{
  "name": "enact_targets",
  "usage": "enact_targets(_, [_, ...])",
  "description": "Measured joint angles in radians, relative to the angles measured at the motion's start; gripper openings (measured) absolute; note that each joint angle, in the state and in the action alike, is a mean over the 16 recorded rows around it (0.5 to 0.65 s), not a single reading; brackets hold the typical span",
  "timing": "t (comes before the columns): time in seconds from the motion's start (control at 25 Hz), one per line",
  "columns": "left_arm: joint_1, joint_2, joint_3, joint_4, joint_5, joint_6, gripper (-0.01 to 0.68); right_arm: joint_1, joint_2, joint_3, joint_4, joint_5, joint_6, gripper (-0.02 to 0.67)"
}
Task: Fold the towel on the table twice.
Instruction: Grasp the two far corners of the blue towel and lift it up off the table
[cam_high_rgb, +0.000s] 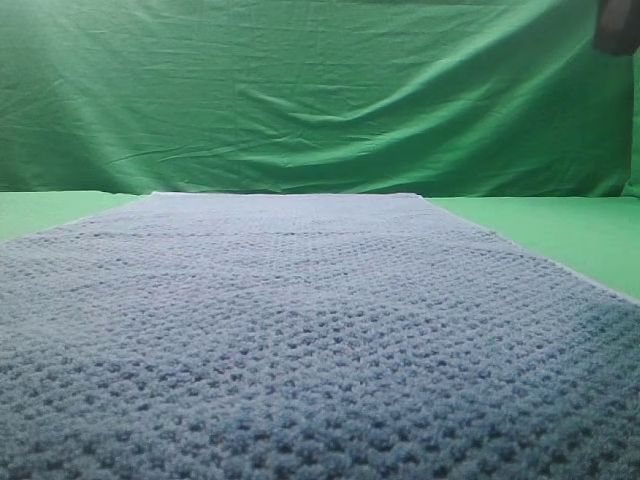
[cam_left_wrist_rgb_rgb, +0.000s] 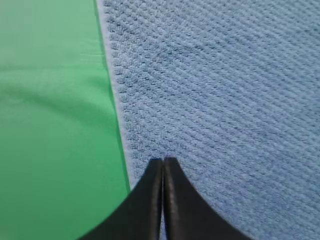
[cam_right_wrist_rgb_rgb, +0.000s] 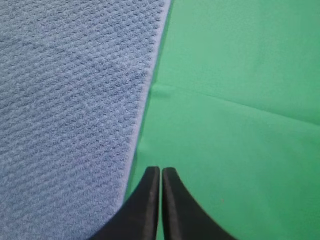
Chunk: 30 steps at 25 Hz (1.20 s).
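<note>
Backdrop (cam_high_rgb: 320, 90) of wrinkled green cloth fills the upper half of the exterior high view; a dark object sits at its top right corner, identity unclear. Below it, the table (cam_high_rgb: 560, 235), smooth green fabric, shows as strips on either side of the towel (cam_high_rgb: 300, 330).

Towel: blue-grey waffle-knit, spread flat, unfolded. Long axis runs from the camera toward the backdrop; far short edge lies parallel to the backdrop.

Exterior view shows no gripper that can be identified for certain. The wrist views show both.

Left wrist view: left gripper (cam_left_wrist_rgb_rgb: 163, 161) with jaws pressed together, nothing between them. Tips sit above the towel (cam_left_wrist_rgb_rgb: 220, 100) just inside its left hem; green table (cam_left_wrist_rgb_rgb: 55, 130) beside. Contact with the cloth cannot be judged.

Right wrist view: right gripper (cam_right_wrist_rgb_rgb: 160, 170) likewise clenched, holding nothing. Tips sit over the bare table (cam_right_wrist_rgb_rgb: 235, 125), just beside the right hem of the towel (cam_right_wrist_rgb_rgb: 70, 110).
</note>
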Motion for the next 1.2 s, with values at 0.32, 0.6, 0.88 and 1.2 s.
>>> enact_targets(0.32, [0.0, 0.259, -0.138, 0.054, -0.008, 0.009, 0.0, 0.022, 0.297, -0.187, -0.005, 0.034, 0.055, 0.0])
enact_targets(0.6, [0.0, 0.394, -0.225, 0.098, -0.032, 0.01, 0.047, 0.023, 0.477, -0.313, 0.026, 0.028, 0.07, 0.111])
enact_targets(0.88, [0.0, 0.448, -0.252, 0.119, -0.065, -0.018, 0.301, 0.023, 0.547, -0.366, 0.076, -0.021, 0.055, 0.387])
enact_targets(1.2, [0.0, 0.486, -0.256, 0.121, -0.084, -0.064, 0.593, 0.023, 0.579, -0.373, 0.111, -0.071, 0.024, 0.63])
